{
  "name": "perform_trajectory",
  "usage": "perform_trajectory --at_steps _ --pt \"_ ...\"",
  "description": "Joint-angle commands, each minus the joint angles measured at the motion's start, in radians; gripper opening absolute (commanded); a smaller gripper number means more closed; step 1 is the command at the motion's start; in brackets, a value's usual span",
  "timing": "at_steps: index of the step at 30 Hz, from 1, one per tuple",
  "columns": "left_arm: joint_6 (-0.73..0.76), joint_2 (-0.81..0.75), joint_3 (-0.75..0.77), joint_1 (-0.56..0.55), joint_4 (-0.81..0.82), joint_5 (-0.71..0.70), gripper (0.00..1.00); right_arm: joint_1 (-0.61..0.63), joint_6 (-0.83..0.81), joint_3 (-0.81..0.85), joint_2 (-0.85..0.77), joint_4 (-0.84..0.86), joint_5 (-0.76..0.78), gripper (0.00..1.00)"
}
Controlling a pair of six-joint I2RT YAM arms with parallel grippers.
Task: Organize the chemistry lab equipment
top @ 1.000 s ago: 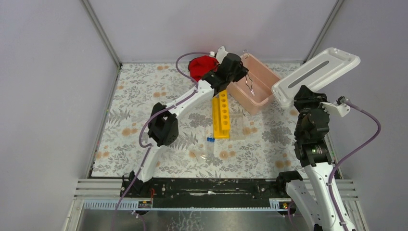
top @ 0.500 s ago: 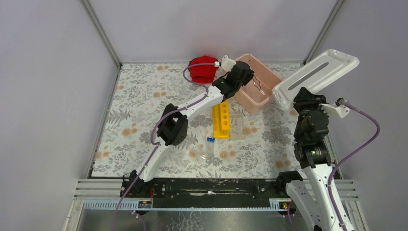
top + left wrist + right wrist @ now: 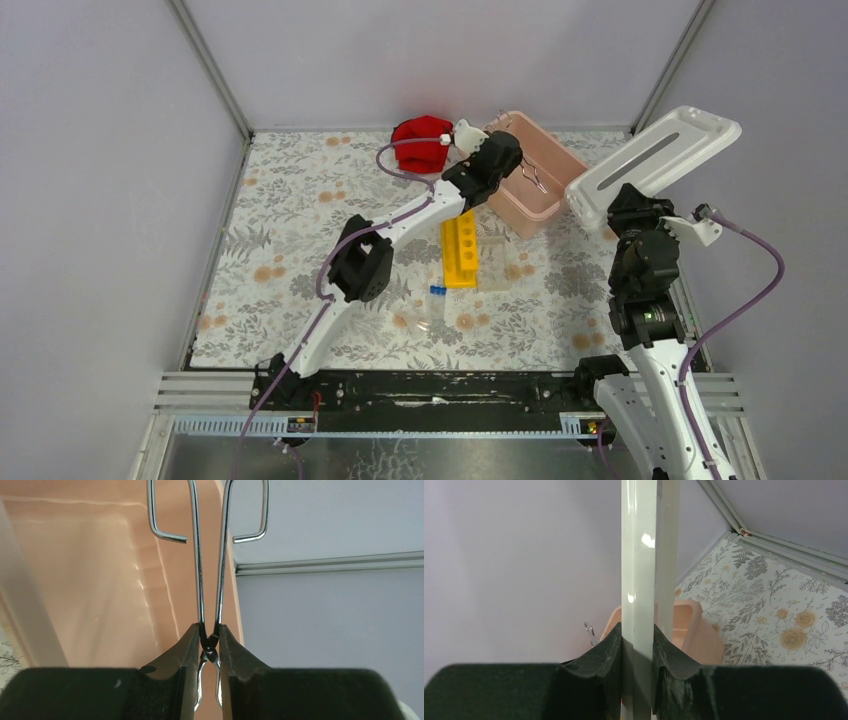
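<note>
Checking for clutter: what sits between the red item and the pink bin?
In the top view, the left gripper, shut on the tongs and reaching over the bin, covers the gap beside the red item.

Shiny metal, smooth plastic, soft cloth

You can see the thin tongs [image 3: 210, 645] are bright, shiny metal wire. The pink bin [image 3: 100, 590] behind them is smooth, glossy plastic. The white lid [image 3: 700, 125] to the right of the bin is smooth plastic with a small shine. The yellow rack [image 3: 460, 248] in front of the bin looks like dull plastic. The red lump [image 3: 421, 143] to the left of the bin looks like soft cloth.
</note>
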Motion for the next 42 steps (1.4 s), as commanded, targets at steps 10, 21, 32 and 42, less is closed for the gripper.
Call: perform_trajectory --at_steps 10,21,32,42 --pt "-0.015 0.020 -0.082 0.004 0.068 -0.064 0.09 -0.003 -0.005 0.011 0.008 0.088 -0.006 0.00" --pt "-0.004 0.026 -0.102 0.007 0.078 -0.055 0.24 -0.003 -0.003 0.011 0.018 0.086 -0.017 0.00" --pt "0.028 0.033 -0.085 0.009 0.098 -0.036 0.43 -0.003 -0.001 0.006 0.019 0.083 -0.019 0.00" --pt "0.190 0.035 -0.031 0.011 0.174 -0.008 0.45 -0.003 -0.024 0.024 0.032 0.090 -0.020 0.00"
